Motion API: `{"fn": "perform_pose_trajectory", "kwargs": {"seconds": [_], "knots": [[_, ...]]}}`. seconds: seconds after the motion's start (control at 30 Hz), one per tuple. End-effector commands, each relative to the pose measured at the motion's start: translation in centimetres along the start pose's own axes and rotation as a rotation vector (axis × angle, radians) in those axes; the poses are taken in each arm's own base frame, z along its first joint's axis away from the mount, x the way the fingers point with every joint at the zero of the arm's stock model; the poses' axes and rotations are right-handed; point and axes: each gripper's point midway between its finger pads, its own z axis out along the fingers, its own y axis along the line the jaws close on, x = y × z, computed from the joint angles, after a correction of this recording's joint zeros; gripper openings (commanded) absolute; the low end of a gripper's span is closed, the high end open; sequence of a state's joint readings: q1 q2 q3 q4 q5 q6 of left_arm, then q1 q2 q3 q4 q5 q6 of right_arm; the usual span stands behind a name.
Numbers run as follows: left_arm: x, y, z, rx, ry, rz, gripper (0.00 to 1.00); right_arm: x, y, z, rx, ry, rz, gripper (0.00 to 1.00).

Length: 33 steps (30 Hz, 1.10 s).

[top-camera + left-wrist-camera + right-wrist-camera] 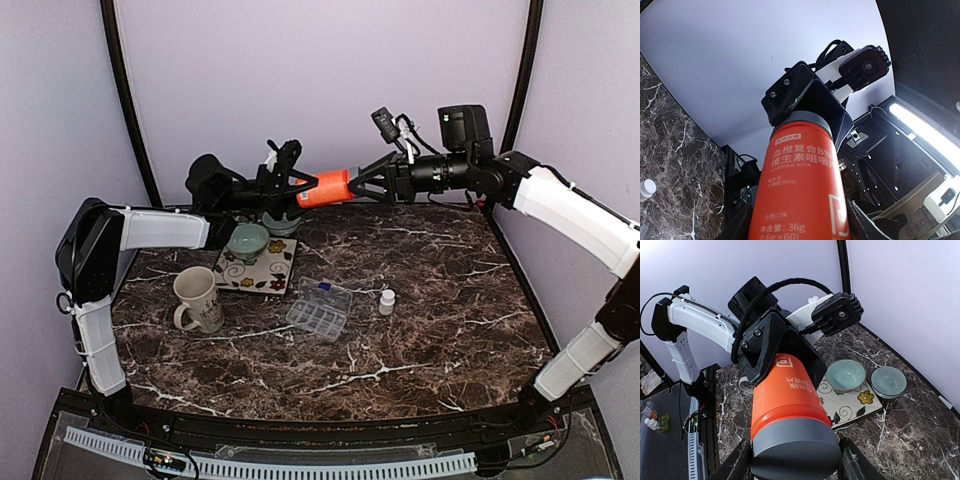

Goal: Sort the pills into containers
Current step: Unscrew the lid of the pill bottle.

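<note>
Bottle (325, 187) is clasped by left gripper (293, 188) and right gripper (358, 184) above the far edge; pills may be spilled if uncapped sideways.

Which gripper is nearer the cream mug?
Left. The left gripper, shut on the orange bottle, hangs beyond and right of the mug; the right gripper grips that bottle farther right.

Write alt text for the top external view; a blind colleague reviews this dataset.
Above the back of the marble table, the left hand and right hand grip opposite ends of an orange bottle. Below lie a clear organiser box, small white bottle, cream mug and green bowls.
</note>
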State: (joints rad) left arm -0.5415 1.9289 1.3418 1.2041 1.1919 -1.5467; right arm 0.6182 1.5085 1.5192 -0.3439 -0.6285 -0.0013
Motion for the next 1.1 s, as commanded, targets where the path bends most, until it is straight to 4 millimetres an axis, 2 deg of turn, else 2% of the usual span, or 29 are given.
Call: {"fn": "perform_pose_trajectory", "kwargs": {"seconds": [0.0,0.17,0.3,0.4,0.6,0.83,1.07], "knots": [[0.1,-2.9,-0.2,0.056,0.020,0.094,0.06,-1.0,-1.1,-1.3,0.082,-0.039,-0.035,0.02],[0.4,-3.2,0.0,0.073,0.032,0.099,0.06,-1.0,-0.9,-1.0,0.058,-0.031,-0.010,0.14],[0.5,-3.3,0.1,0.074,0.041,0.104,0.06,-1.2,-0.7,-0.8,0.036,-0.038,0.024,0.48],[0.7,-3.2,0.2,0.074,0.045,0.106,0.06,-1.4,-0.6,-0.7,0.025,-0.046,0.043,0.60],[0.8,-3.0,0.2,0.072,0.047,0.111,0.06,-1.7,-0.5,-0.8,0.005,-0.061,0.069,0.68],[0.7,-2.7,0.2,0.067,0.049,0.114,0.06,-2.0,-0.3,-0.8,-0.031,-0.073,0.106,0.73],[0.6,-2.0,0.3,0.047,0.050,0.132,0.05,-2.6,0.5,-1.4,-0.163,-0.119,0.249,0.77]]}}
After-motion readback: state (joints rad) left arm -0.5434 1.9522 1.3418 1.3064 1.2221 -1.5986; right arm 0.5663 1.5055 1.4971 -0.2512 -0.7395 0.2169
